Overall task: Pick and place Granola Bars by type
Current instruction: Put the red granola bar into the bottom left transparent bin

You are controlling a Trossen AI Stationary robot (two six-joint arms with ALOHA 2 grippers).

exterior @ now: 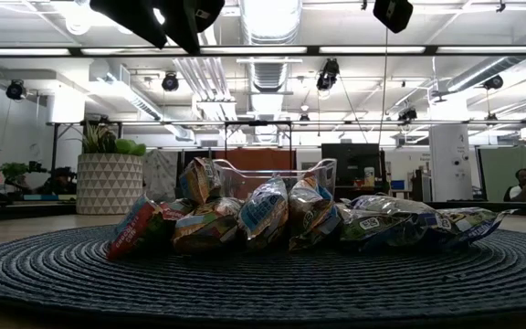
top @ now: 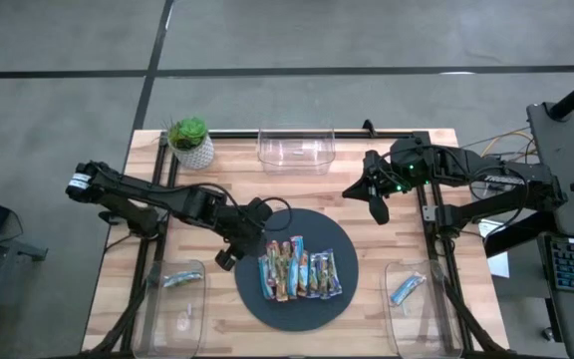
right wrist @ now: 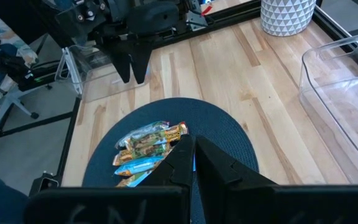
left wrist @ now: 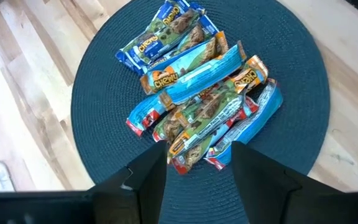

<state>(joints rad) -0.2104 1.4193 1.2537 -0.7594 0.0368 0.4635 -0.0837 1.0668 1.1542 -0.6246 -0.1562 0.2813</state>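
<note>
Several granola bars [top: 297,271] in blue, green and red-brown wrappers lie side by side and partly overlapping on the dark round mat [top: 297,224]. In the left wrist view the pile [left wrist: 197,87] lies just beyond my fingers. My left gripper [top: 235,251] hangs open over the mat's left edge, above the bars, with nothing between its fingers [left wrist: 148,180]. My right gripper [top: 377,207] is shut and empty, raised over the table at the mat's far right. The low view shows the bars [exterior: 272,219] resting flat on the mat, with my left gripper high above them.
A clear bin [top: 172,299] at the near left holds one bar [top: 179,280]. Another clear bin [top: 417,299] at the near right holds a blue bar [top: 407,289]. A third clear bin [top: 295,150] stands at the far middle, with a potted plant [top: 192,142] at the far left.
</note>
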